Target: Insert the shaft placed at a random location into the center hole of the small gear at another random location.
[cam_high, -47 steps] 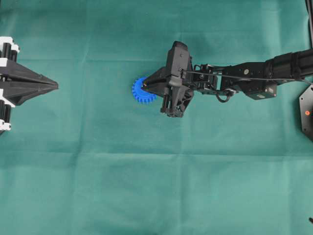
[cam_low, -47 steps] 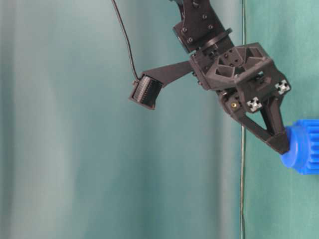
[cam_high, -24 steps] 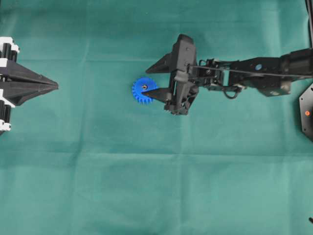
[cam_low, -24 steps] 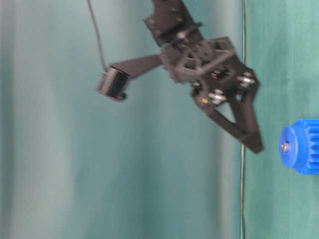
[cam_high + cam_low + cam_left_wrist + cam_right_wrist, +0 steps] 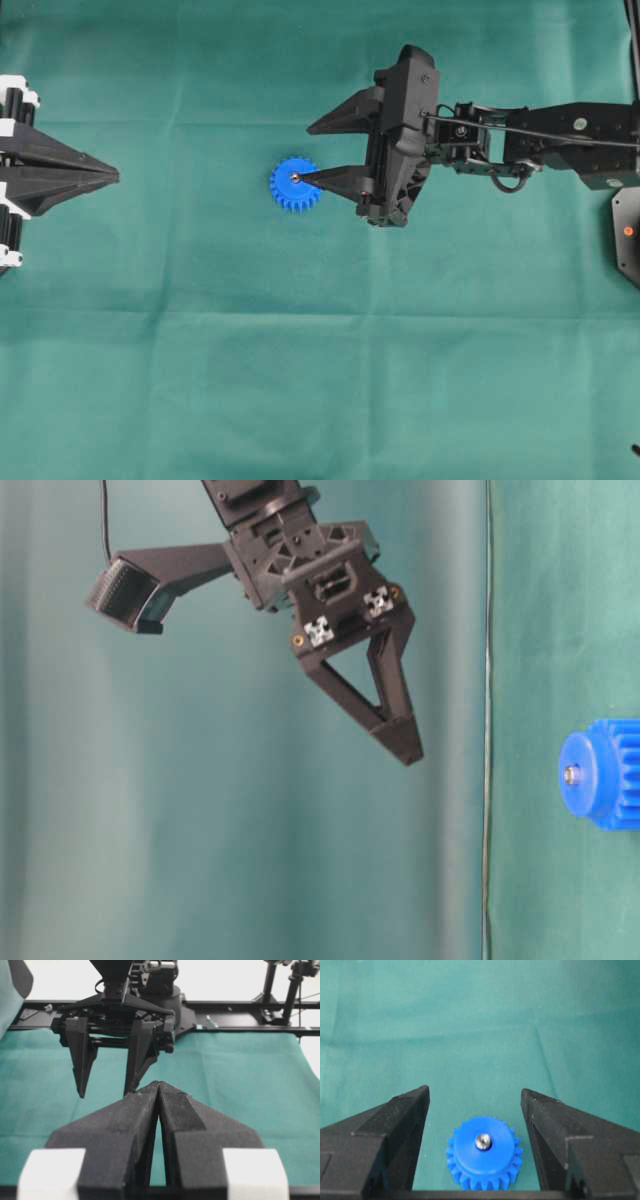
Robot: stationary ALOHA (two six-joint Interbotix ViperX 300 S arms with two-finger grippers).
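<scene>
Shaft sits upright in the center hole of the small gear, silver tip poking just above the blue hub; the hole itself is hidden by the pin. In the overhead view the gear lies flat on the green cloth, near the middle, slightly left of the right gripper.

Right gripper: jaws spread wide, nothing between them, raised clear of the gear. From the wrist view the two fingers frame the gear without touching it. Left gripper: jaws pressed together, empty, parked at the left edge, well apart from the gear.

Handling, as a judgement: pin looks like stiff smooth metal, light, likely slippery and apt to roll if knocked out. So little of it stands proud that a regrip on the exposed tip would be poor. Gear looks like rigid plastic, light, easy to slide on the cloth; best hold would be across the toothed rim, teeth giving bite. Neither looks fragile. Insertion appears done; how deep the pin is seated cannot be told.

Surface: cloth is soft, with shallow creases and fold lines, so a light gear could tilt or drag on it. Room: open cloth on all sides of the gear; black frame rails stand at the far edge in the left wrist view.
</scene>
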